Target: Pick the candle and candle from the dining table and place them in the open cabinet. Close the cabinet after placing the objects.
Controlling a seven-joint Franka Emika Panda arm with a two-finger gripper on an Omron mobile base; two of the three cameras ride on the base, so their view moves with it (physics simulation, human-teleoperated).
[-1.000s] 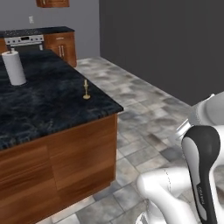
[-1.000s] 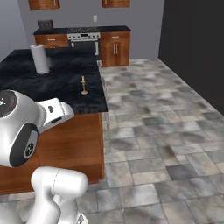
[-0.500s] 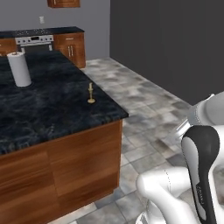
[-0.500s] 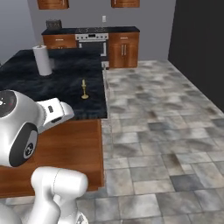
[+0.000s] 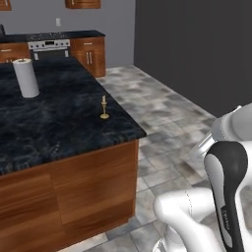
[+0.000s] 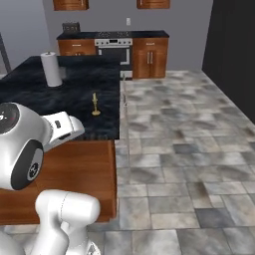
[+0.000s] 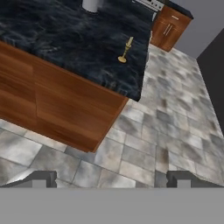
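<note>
We're on the approach, nothing picked yet. In the left base view the roll (image 5: pixel 25 78) sits upper left on the table (image 5: pixel 59 128), the taper candle (image 5: pixel 104 108) mid-frame near its edge. Gripper (image 7: pixel 111 180) is wide open and empty, over floor. Next we close in on that candle.

The large island table with black white-veined marble top (image 5: pixel 59 123) runs off the left edge of both base views. In the hand view, the tall white paper-towel roll (image 7: pixel 90 5) on it is cut by the top edge. The thin cream taper on its slender brass stick (image 5: pixel 104 108) is too small for detail.
</note>
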